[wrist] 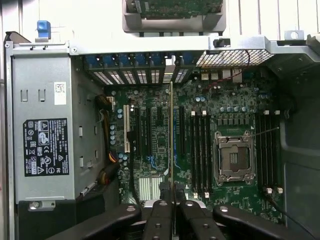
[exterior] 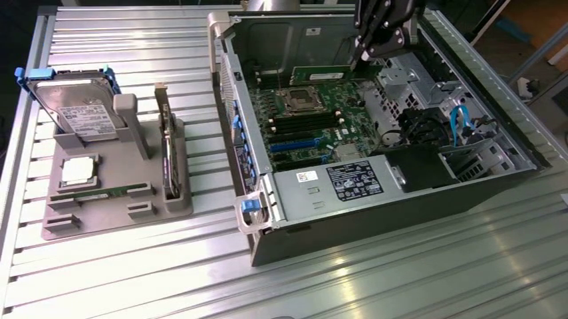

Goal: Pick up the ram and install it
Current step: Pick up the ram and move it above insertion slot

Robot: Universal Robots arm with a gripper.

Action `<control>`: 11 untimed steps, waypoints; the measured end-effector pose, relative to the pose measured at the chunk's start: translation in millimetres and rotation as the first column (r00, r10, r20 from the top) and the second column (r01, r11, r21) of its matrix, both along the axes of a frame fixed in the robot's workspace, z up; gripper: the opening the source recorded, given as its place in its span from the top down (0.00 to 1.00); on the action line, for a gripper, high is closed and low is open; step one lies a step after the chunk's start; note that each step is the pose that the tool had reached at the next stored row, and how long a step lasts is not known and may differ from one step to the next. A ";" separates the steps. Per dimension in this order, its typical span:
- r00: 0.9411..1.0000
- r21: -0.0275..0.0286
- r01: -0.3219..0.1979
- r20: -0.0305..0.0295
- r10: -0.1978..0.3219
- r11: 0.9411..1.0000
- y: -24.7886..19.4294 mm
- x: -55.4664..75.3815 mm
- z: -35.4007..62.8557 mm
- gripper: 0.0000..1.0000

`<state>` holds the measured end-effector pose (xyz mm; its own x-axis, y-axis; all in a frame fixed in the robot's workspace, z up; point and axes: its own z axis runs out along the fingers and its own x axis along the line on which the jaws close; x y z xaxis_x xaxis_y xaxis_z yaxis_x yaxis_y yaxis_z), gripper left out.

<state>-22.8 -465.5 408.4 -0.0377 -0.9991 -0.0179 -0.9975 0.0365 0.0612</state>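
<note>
The ram (exterior: 321, 72) is a long thin green stick held level above the open computer case (exterior: 266, 199), over the far part of the motherboard (exterior: 310, 126). My gripper (exterior: 371, 58) comes down from above and is shut on it between its two ends. In the wrist view the ram (wrist: 171, 135) shows edge-on as a thin line running out from between my black fingers (wrist: 159, 220). It hangs over the board between the expansion slots and the black memory slots (wrist: 199, 150). It is above the slots and seated in none of them.
The CPU socket (wrist: 232, 157) lies beside the memory slots, with the power supply (exterior: 342, 183) nearer the case front. On the exterior view's left a grey holder (exterior: 116, 199) carries a hard drive (exterior: 76, 109), a dark upright card (exterior: 167, 156), a processor (exterior: 78, 169) and another green stick (exterior: 89, 194).
</note>
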 end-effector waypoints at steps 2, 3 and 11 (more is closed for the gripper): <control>1.000 0.000 0.000 0.000 0.000 1.000 4.7 0.0 -0.3 0.88; 1.000 0.000 0.000 0.000 0.000 1.000 7.3 0.0 -0.5 0.88; 1.000 0.000 0.000 0.000 0.000 1.000 23.1 0.0 -1.8 0.88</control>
<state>-22.7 -442.4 406.6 -0.0377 -0.9991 -0.0179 -0.9975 0.0365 0.0612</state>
